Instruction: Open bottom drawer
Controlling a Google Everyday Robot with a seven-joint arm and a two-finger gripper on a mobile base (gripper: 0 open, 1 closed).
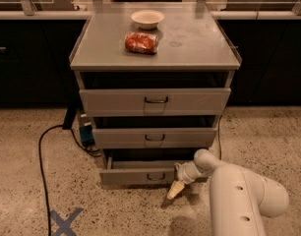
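Grey metal, the bottom drawer is shown partly pulled out at the foot of the cabinet. The gripper is held low, just beside the right end of the drawer front and clear of its handle; it is open. A bowl and a red object are seen on top.
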